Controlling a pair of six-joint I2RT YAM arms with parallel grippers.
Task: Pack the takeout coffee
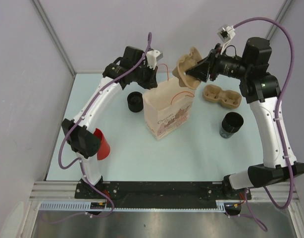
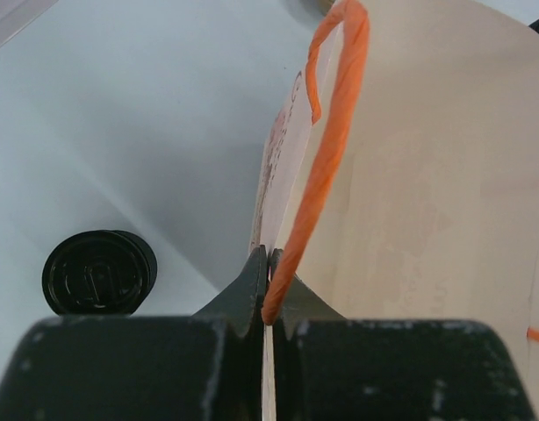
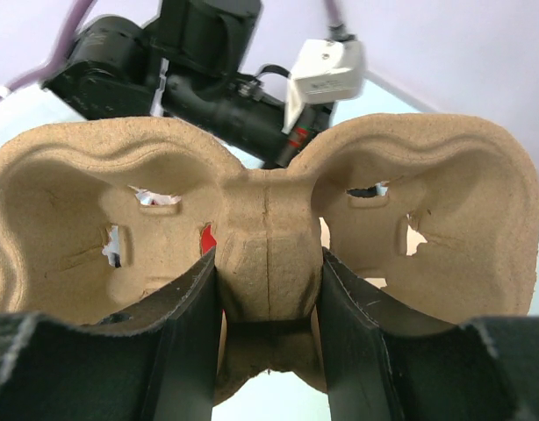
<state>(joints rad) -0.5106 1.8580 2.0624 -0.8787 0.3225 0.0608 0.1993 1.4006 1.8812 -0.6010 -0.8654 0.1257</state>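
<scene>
A tan paper bag (image 1: pixel 169 111) stands open in the middle of the table. My left gripper (image 1: pixel 154 74) is shut on its far rim, pinching the bag wall (image 2: pixel 427 193) next to the orange handle (image 2: pixel 326 167). My right gripper (image 1: pixel 194 71) holds a brown pulp cup carrier (image 1: pixel 185 67) tilted above the bag's mouth. In the right wrist view the fingers (image 3: pixel 186 307) clamp the carrier's (image 3: pixel 76 202) centre ridge. One black lidded coffee cup (image 1: pixel 135 101) stands left of the bag, and another (image 1: pixel 231 124) to its right.
A second pulp carrier (image 1: pixel 221 95) lies flat on the table right of the bag. A red cup (image 1: pixel 103 144) sits beside the left arm's lower link. The black cup (image 2: pixel 98 272) also shows below the left wrist. Grey walls close the table's back and sides.
</scene>
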